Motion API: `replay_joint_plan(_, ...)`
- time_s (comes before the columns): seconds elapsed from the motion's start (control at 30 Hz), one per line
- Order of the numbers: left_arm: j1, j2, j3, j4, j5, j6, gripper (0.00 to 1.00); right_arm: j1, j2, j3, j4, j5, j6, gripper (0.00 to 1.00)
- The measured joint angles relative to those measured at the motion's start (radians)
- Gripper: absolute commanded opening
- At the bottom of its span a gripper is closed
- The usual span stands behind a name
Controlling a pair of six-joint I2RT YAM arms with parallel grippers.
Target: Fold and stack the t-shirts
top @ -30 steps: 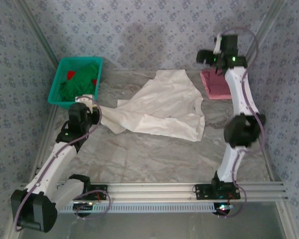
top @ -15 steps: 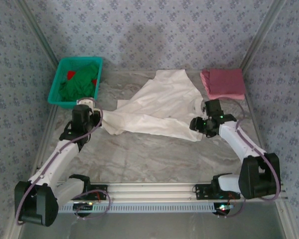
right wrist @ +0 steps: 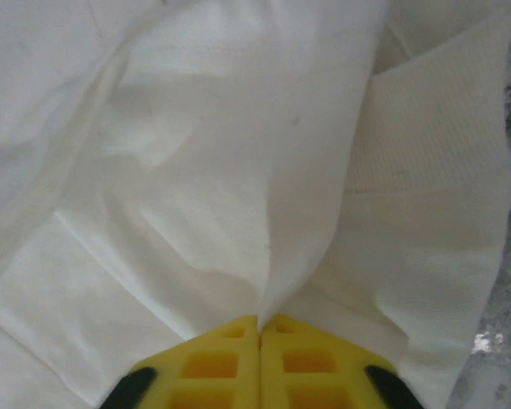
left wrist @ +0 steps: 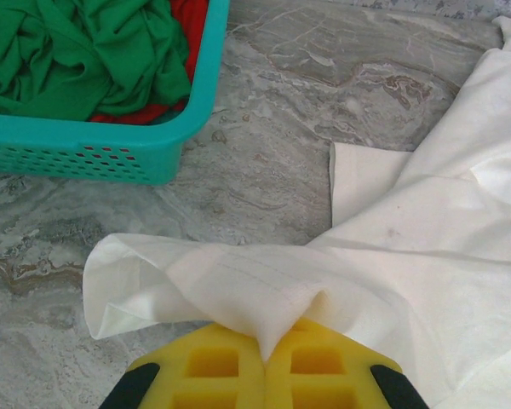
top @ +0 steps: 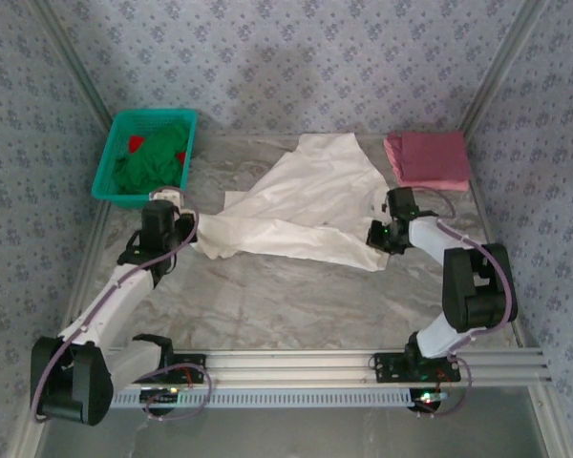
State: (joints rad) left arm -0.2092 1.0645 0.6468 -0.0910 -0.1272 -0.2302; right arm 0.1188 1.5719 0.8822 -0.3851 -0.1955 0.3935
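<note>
Sprawling crumpled across the counter (top: 267,286), cream-white t-shirt (top: 306,205) is pinched tight at its left end by left claw (left wrist: 264,342) and near its right edge by right claw (right wrist: 260,325); folded pink t-shirt (top: 428,158) back right, teal basket (top: 105,174) back left.

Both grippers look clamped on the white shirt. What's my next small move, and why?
Probably lift both grippers a little and draw them apart. The left gripper pinches a bunched corner and the right gripper pinches a fold of the cream-white shirt, which lies crumpled and twisted on the table. Tension should spread it flat for folding.
</note>
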Motion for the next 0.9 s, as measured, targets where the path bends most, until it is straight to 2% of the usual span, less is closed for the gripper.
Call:
replay_joint_plan(0.17, 0.000, -0.003, 0.041, -0.066, -0.002, -0.021, 0.00, -0.001, -0.077, 0.042, -0.040, -0.003, 0.000, 0.00)
replay_joint_plan(0.4, 0.000, -0.223, 0.062, -0.230, -0.029, -0.078, 0.00, -0.041, -0.465, 0.031, -0.210, 0.000, 0.062, 0.00)
replay_joint_plan(0.5, 0.000, -0.277, 0.064, -0.318, -0.032, -0.117, 0.00, -0.045, -0.570, 0.013, -0.306, -0.004, 0.101, 0.00)
replay_joint_plan(0.7, 0.000, -0.290, 0.064, -0.462, -0.012, -0.212, 0.00, -0.064, -0.644, -0.003, -0.520, 0.007, 0.124, 0.00)
replay_joint_plan(0.83, 0.000, -0.295, 0.064, -0.499, 0.053, -0.254, 0.00, -0.117, -0.668, -0.005, -0.589, 0.015, 0.119, 0.01)
replay_joint_plan(0.87, 0.000, -0.294, 0.064, -0.513, 0.072, -0.263, 0.00, -0.128, -0.669, -0.013, -0.592, 0.012, 0.119, 0.10)
replay_joint_plan(0.9, 0.000, -0.294, 0.064, -0.531, 0.087, -0.270, 0.05, -0.135, -0.671, -0.029, -0.592, 0.006, 0.120, 0.22)
